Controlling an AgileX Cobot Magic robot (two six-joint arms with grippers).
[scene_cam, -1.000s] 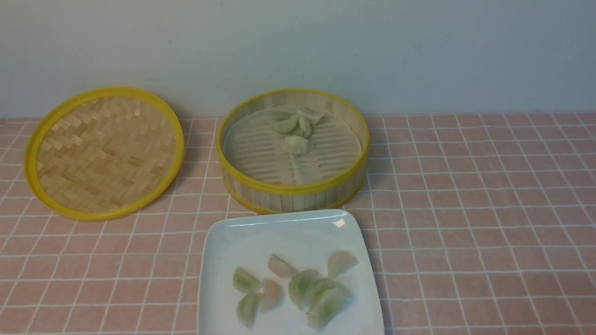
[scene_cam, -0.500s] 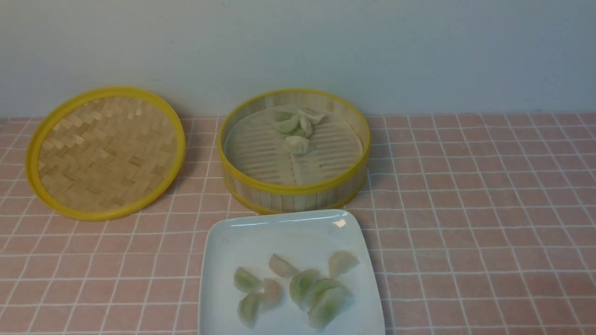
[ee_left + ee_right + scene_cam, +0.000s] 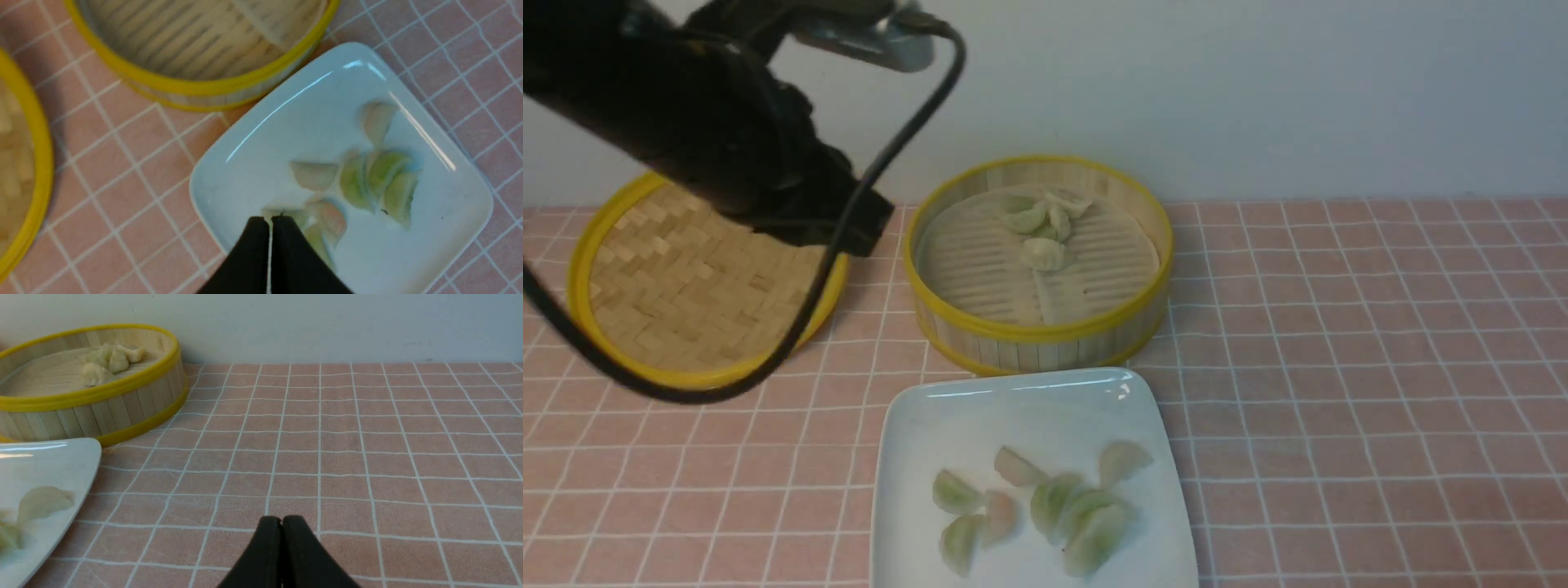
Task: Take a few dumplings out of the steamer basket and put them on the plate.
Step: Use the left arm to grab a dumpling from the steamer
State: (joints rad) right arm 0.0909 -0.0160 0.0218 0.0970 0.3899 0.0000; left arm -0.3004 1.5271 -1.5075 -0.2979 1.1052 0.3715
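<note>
The steamer basket (image 3: pixel 1037 333) stands at the back middle with several dumplings (image 3: pixel 1041 233) on the far part of its liner. The white plate (image 3: pixel 980 408) lies just in front of it with several dumplings (image 3: pixel 1054 510) in its near half. My left arm (image 3: pixel 727 139) reaches in high at the upper left. In the left wrist view my left gripper (image 3: pixel 269 218) is shut and empty, above the plate's (image 3: pixel 286 134) edge near its dumplings (image 3: pixel 367 179). My right gripper (image 3: pixel 281 518) is shut and empty, low over the cloth right of the plate (image 3: pixel 49 461) and basket (image 3: pixel 102 412).
The flat woven lid (image 3: pixel 686 310) lies at the back left, partly behind my left arm and its cable (image 3: pixel 768 359). A pink checked cloth (image 3: pixel 1339 367) covers the table. A pale wall (image 3: pixel 1258 82) rises right behind the basket.
My left arm has come into the front view at the upper left, in front of the lid. The dumplings, basket and plate have not moved.
</note>
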